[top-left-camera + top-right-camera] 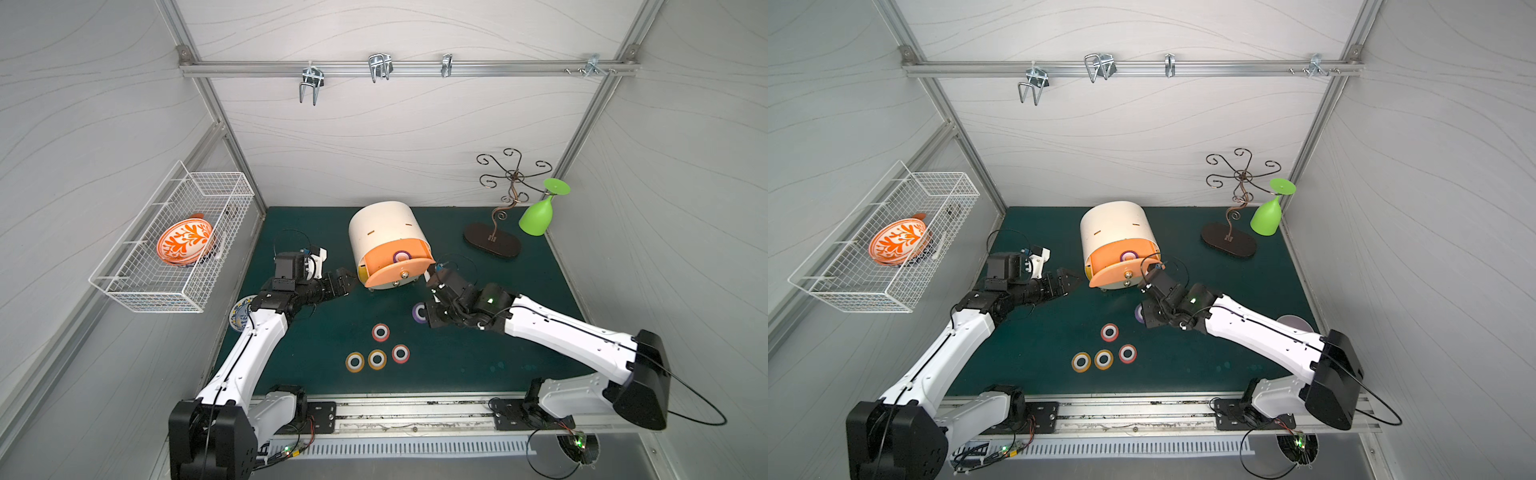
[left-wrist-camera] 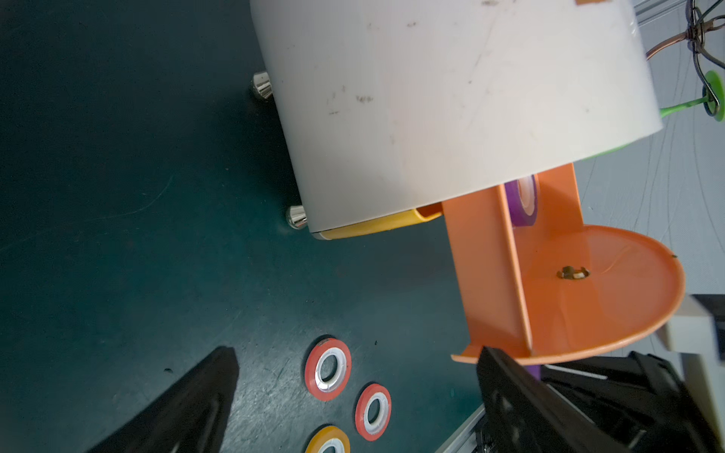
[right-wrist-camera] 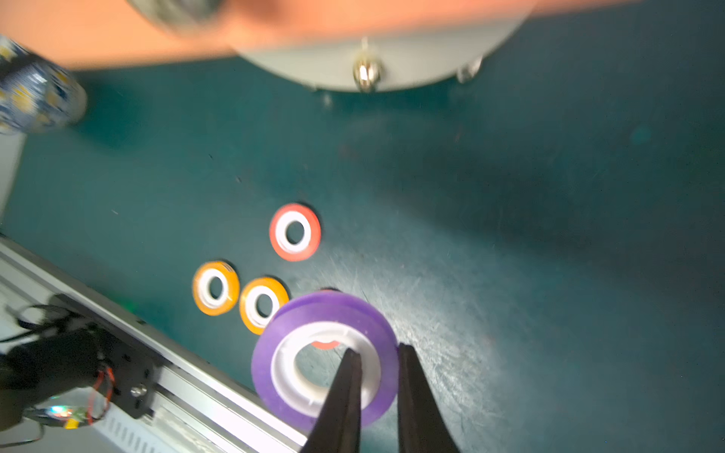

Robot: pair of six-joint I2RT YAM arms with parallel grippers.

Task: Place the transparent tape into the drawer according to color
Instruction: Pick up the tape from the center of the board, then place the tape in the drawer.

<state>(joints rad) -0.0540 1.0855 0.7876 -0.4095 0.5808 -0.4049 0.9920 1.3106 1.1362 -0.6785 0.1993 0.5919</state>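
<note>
We see our right gripper pinching a purple tape roll just near of the orange drawer, which holds a second purple roll, with our left gripper spread wide at its left.

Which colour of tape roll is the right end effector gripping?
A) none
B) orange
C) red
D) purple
D: in the right wrist view the right end effector pinches the wall of the purple roll, with one finger through its hole.
</note>
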